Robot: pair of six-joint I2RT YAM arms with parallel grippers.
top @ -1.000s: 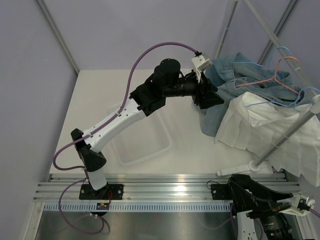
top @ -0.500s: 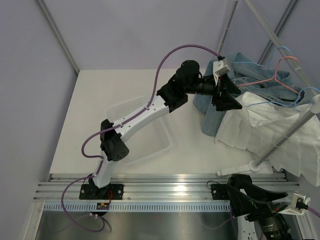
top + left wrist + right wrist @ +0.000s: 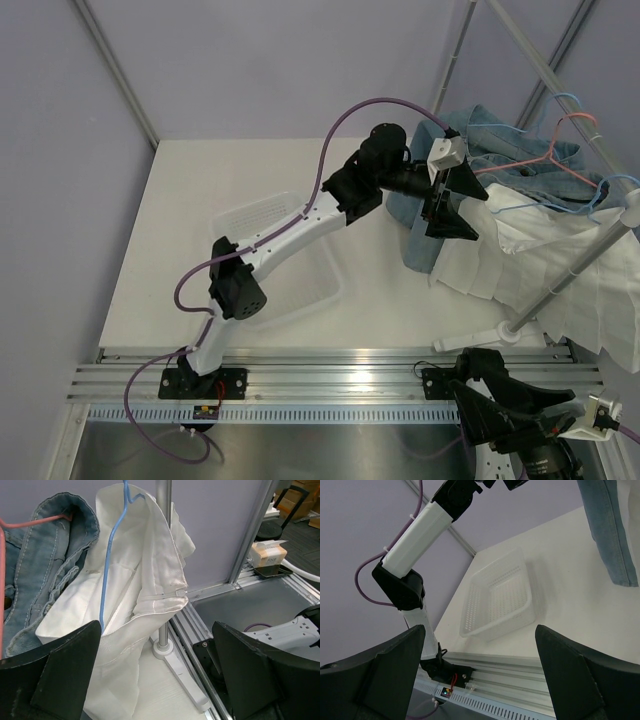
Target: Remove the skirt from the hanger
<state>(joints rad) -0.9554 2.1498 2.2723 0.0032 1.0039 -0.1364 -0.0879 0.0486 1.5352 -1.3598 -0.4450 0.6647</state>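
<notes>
One white skirt (image 3: 520, 250) is hanging on the blue hanger (image 3: 520, 208) at the far right, beside a denim garment (image 3: 500, 140). The left gripper (image 3: 455, 205) is closing in: within the last second it has swung right, away from the basket (image 3: 270, 260), and is now facing the skirt with jaws wide, holding nothing. The right gripper (image 3: 480, 670) is idling at the near edge, also wide. Judgement: the approach is finishing and the grasp is not yet begun.

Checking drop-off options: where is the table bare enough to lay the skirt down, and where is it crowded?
Bare table left of the basket and between it and the rack base; the basket is empty too. Crowded back right: denim, white skirt, left gripper.
</notes>
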